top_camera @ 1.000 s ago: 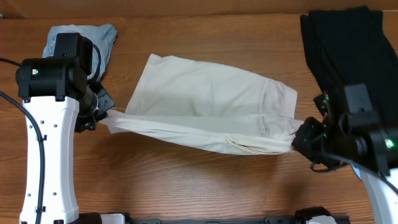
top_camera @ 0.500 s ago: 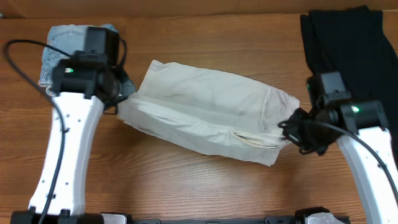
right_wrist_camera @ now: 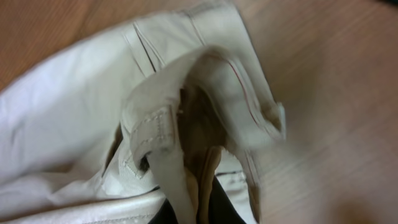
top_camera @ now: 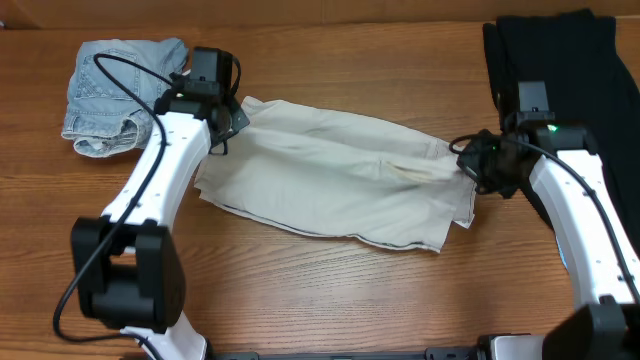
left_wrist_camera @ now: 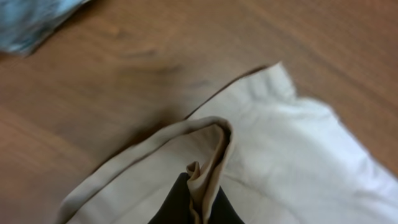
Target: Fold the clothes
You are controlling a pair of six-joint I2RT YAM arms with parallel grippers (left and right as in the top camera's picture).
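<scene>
The cream-beige shorts [top_camera: 335,175] lie folded lengthwise across the middle of the table. My left gripper [top_camera: 232,115] is shut on their hem at the upper left corner; the pinched hem shows in the left wrist view [left_wrist_camera: 202,180]. My right gripper [top_camera: 470,160] is shut on the waistband end at the right; the belt loop and pinched fabric show in the right wrist view [right_wrist_camera: 199,180]. The light-blue denim shorts [top_camera: 110,85] lie crumpled at the far left. The black garment [top_camera: 565,70] lies at the far right.
Bare wooden table [top_camera: 330,290] runs along the front. The denim shorts sit just left of my left arm, and the black garment lies under and behind my right arm.
Both grippers have carried the near edge of the cream shorts away from me toward the far edge, folding the shorts in half. Both arms now reach toward the back of the table.
</scene>
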